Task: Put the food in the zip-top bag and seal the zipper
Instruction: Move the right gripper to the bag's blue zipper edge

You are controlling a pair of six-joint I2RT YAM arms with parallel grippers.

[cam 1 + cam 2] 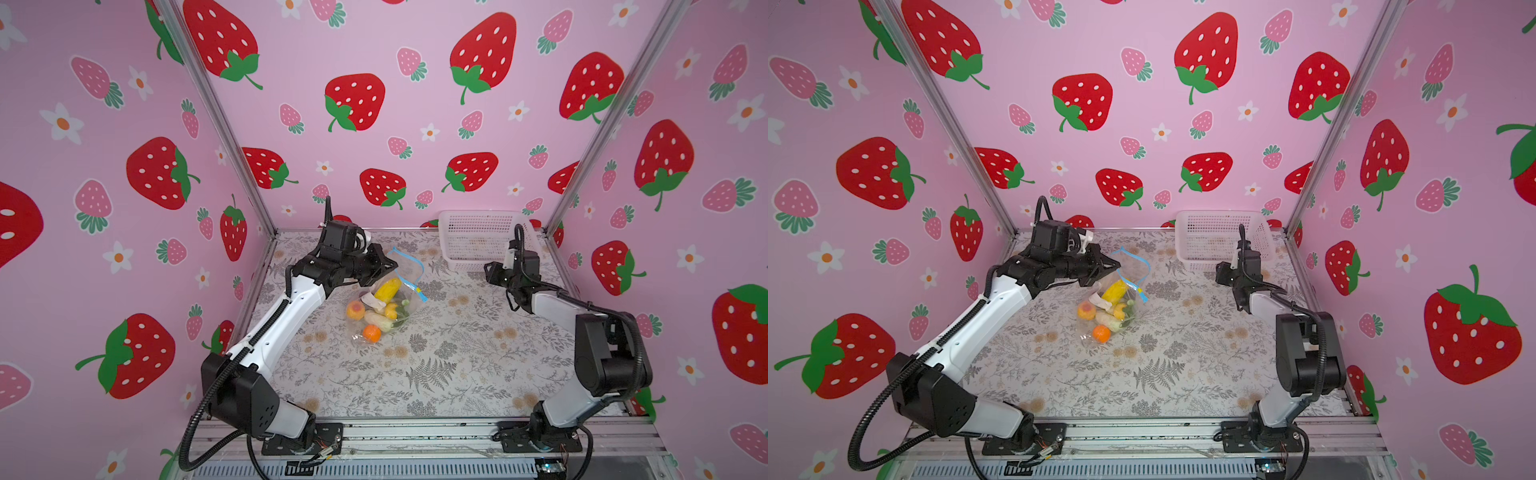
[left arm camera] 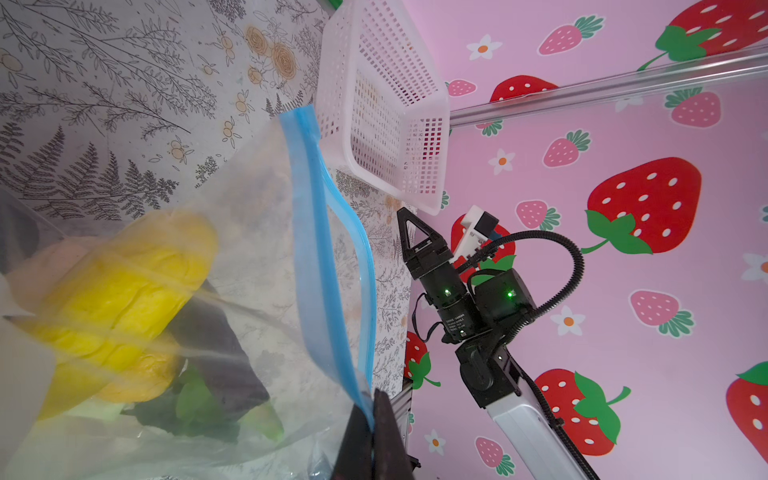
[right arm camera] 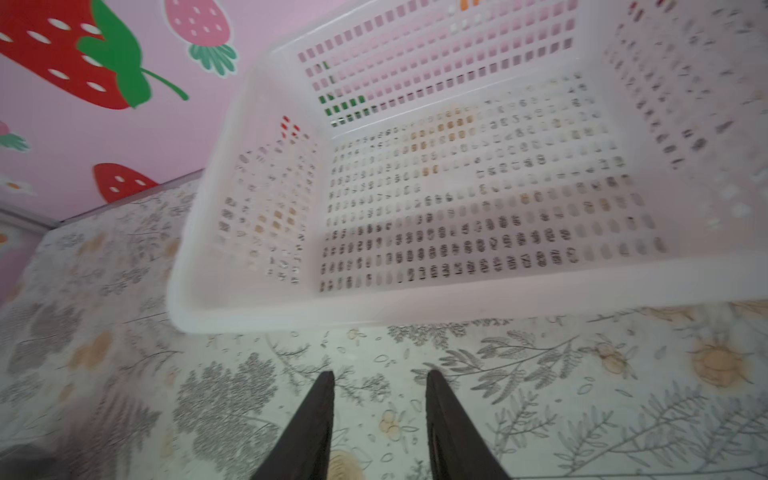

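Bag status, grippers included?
Left gripper shut on bag mouth. Right gripper open, empty, near basket. Food inside, zipper unsealed. Nothing blocking.

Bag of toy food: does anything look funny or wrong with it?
Its mouth isn't shut: the two halves of the blue zipper stand apart, though the left gripper pinches one end. The food is inside the bag; nothing lies spilled.
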